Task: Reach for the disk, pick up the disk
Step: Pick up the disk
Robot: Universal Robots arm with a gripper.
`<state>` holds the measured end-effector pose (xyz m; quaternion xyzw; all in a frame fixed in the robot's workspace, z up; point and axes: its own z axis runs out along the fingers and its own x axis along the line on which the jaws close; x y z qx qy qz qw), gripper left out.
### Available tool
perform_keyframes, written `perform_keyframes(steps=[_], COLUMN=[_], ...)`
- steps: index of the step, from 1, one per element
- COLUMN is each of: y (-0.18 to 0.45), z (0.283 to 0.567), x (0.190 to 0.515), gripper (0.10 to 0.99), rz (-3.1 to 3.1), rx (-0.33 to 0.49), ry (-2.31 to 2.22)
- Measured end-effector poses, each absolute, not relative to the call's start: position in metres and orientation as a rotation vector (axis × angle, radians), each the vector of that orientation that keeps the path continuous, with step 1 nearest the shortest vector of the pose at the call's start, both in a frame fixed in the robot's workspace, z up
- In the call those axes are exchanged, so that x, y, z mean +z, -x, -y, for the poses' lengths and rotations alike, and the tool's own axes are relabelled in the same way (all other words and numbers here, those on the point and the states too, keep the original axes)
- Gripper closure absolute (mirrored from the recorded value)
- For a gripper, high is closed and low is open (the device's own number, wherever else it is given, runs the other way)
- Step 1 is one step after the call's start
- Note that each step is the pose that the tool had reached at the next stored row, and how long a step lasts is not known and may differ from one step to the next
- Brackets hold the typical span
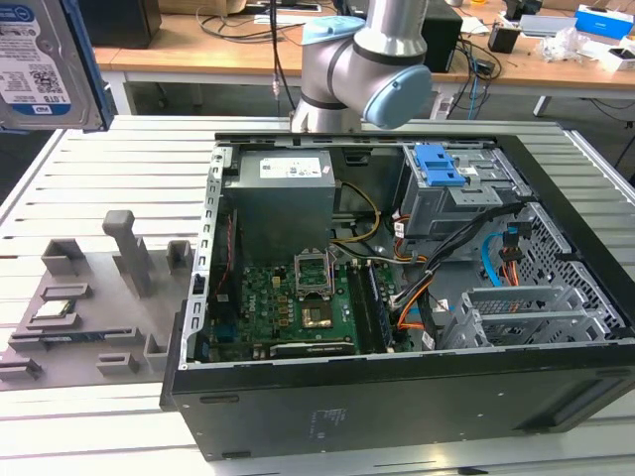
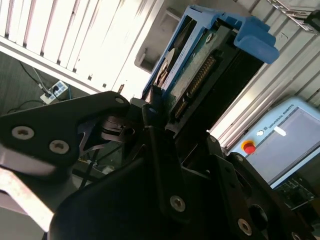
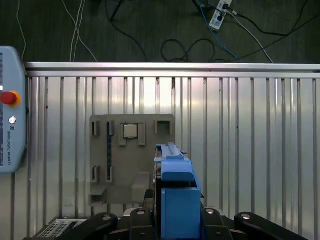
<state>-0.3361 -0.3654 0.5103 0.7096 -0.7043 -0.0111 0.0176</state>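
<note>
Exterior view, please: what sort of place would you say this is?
Probably a robotics lab: an open computer case on a slatted metal table, cable-strewn desks behind, the disk in the jaws.

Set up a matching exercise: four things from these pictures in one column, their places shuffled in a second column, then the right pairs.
Things:
1. disk
2. computer case
3. chip
4. blue latch

Places:
A. sitting on the grey plate
B. clamped in the gripper
C. lying open on the table
D. on the drive cage inside the case

Pairs: 1-B, 2-C, 3-A, 4-D.
</note>
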Motion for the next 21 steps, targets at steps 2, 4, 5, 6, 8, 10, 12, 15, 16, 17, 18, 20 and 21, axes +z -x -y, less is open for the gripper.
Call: perform_keyframes(steps=[2, 4, 5, 6, 8, 10, 12, 15, 16, 17, 18, 20, 21], y=[0.329, 0.315, 0.309, 0.305, 0.299, 0.291, 0.284, 0.268, 0.262, 0.257, 0.254, 0.246, 0.243], z=[0.365, 0.364, 0.364, 0.364, 0.363, 0.363, 0.363, 0.362, 0.362, 0.362, 0.361, 0.361, 0.361], x=[0.51, 0.51, 0.51, 0.51, 0.51, 0.51, 0.51, 0.51, 0.51, 0.51, 0.51, 0.51, 0.51], gripper=[0.725, 0.725, 0.725, 0.725, 0.725, 0.725, 0.725, 0.725, 0.725, 0.725, 0.725, 0.725, 0.725], rz=[2.188, 2.188, 2.188, 2.188, 2.188, 2.188, 2.188, 2.188, 2.188, 2.188, 2.188, 2.188, 2.188], rx=[-0.035, -0.034, -0.034, -0.034, -0.034, -0.034, -0.034, -0.034, -0.034, -0.034, -0.034, -0.034, -0.034], ry=[-2.205, -2.205, -2.204, -2.204, -2.204, -2.204, -2.205, -2.204, -2.204, -2.204, -2.204, -2.204, -2.204])
